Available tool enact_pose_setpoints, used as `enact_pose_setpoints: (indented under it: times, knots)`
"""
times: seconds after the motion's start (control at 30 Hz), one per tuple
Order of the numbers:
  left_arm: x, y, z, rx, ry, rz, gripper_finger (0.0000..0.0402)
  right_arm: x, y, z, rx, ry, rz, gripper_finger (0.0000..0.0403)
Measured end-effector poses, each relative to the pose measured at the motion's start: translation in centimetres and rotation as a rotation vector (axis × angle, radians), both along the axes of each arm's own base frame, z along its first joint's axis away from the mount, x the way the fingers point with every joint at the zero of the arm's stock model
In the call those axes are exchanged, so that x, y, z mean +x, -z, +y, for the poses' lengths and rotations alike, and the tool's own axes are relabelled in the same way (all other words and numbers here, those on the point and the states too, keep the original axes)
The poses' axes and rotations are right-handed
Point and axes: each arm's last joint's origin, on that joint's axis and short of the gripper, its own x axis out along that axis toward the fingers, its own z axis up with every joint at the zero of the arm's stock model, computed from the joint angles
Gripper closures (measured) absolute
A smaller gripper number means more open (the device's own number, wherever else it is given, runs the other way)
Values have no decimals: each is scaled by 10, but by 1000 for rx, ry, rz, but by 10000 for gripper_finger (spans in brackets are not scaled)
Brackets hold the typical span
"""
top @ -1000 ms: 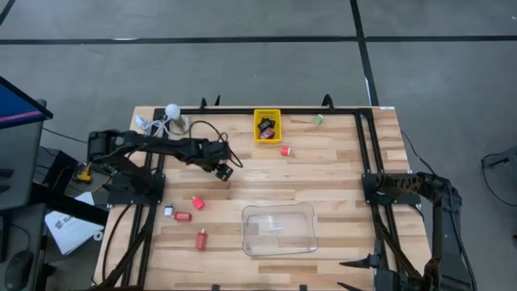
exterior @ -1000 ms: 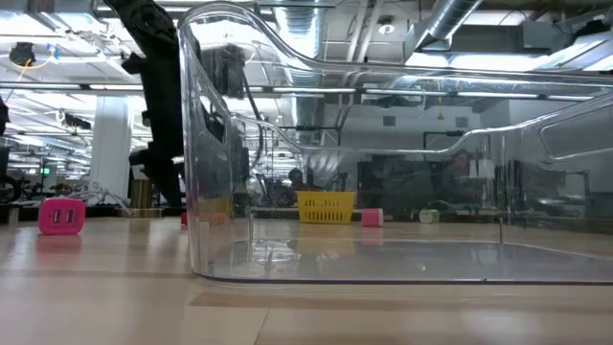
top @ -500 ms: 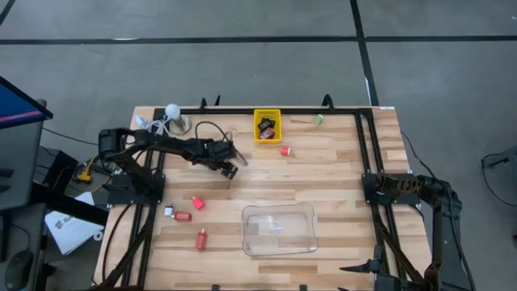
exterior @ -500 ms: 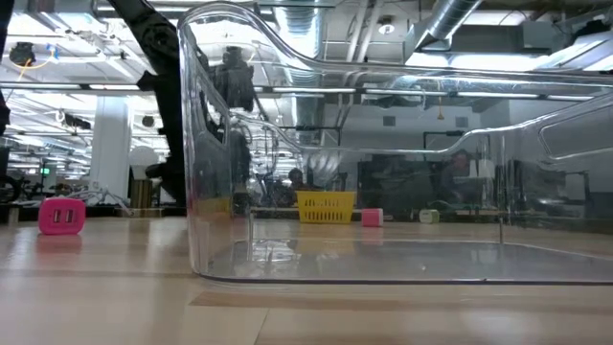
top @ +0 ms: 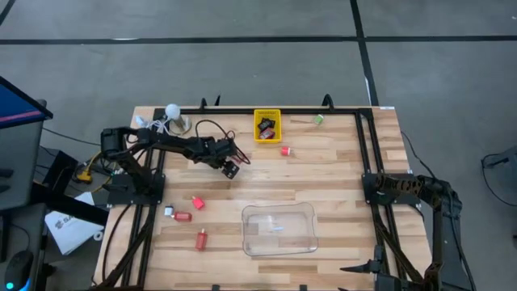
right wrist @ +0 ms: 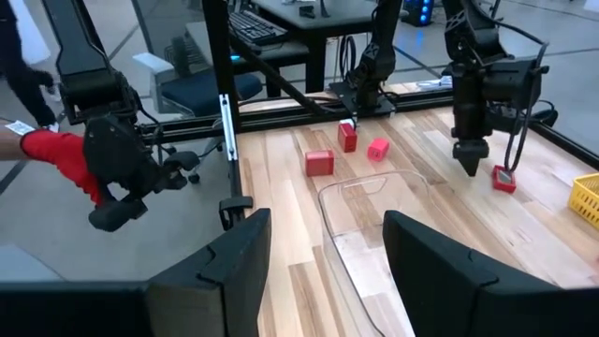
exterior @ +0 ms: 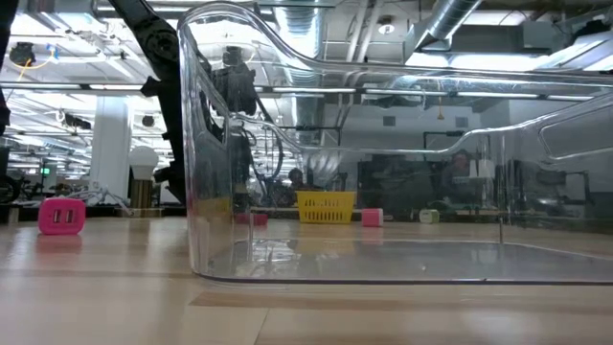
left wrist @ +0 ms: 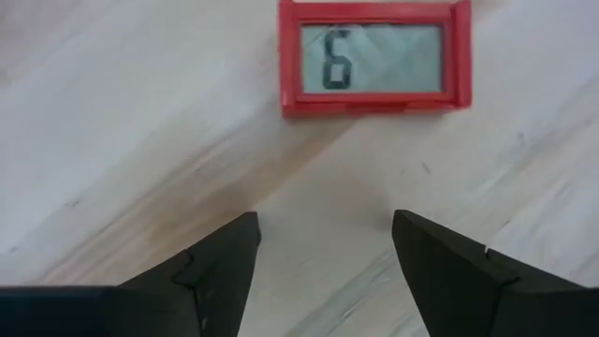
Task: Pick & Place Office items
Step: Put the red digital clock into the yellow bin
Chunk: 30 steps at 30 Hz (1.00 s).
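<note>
Five red office items (top: 200,239) lie loose on the table, plus one yellow basket (top: 266,136) and one clear tray (top: 279,229).

A: Anything readable here?
B: One thing. The red-framed display (left wrist: 374,56) lying on the counter (left wrist: 140,140) shows a single dark digit on its grey screen, either a 6 or a 9.
A: Anything else?
B: Nothing legible.

— What do the arms look like?
— Both are matte black, built of jointed segments; the left arm (top: 174,147) carries looping black cables, and the right arm (top: 412,190) is bulky at its base.
— And the fingers?
— The left gripper (left wrist: 323,267) has dark, wedge-shaped fingers (left wrist: 220,262) with bevelled edges — the right gripper (right wrist: 323,262) has the same.
</note>
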Motion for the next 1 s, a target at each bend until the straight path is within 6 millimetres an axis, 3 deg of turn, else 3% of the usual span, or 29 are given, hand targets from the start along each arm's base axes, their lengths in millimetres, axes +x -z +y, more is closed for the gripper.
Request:
enact_pose_setpoints:
  times: [0.13,0.4,0.7,0.83,1.0]
  knots:
    - [0,-11,1,90,124,-1,154,1,2,1,-8,2,0,202]
    - [-5,-36,-4,307,611,87,129,2,1,3,26,4,-10,202]
    - [11,-52,44,198,580,52,79,8,1,2,35,21,-21,202]
    - [19,-44,66,85,555,104,63,13,1,0,39,36,-18,202]
    - [31,-36,79,-32,598,15,54,19,1,-2,46,52,-21,202]
